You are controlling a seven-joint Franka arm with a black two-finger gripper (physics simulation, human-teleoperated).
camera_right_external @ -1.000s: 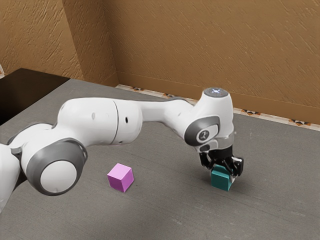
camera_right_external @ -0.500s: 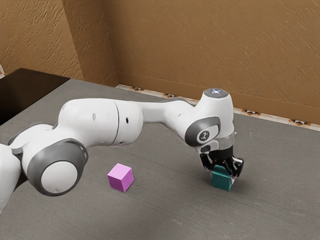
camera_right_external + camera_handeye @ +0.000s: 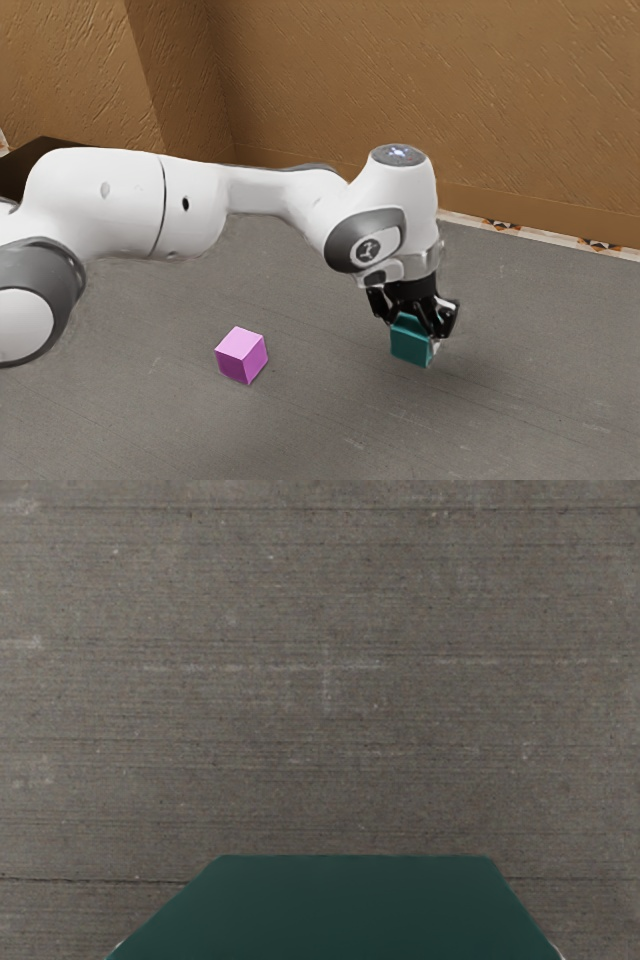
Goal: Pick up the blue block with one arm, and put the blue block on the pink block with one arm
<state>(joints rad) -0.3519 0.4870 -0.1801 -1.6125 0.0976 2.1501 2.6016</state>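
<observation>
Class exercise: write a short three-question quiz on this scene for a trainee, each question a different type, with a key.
1. True or false: the blue block is held clear of the table.
2. The gripper is: A open; B shut on the blue block; C shut on nothing.
3. Fill in: the pink block lies to the exterior view's ____ of the blue block.
Key: 1 true; 2 B; 3 left.
</observation>
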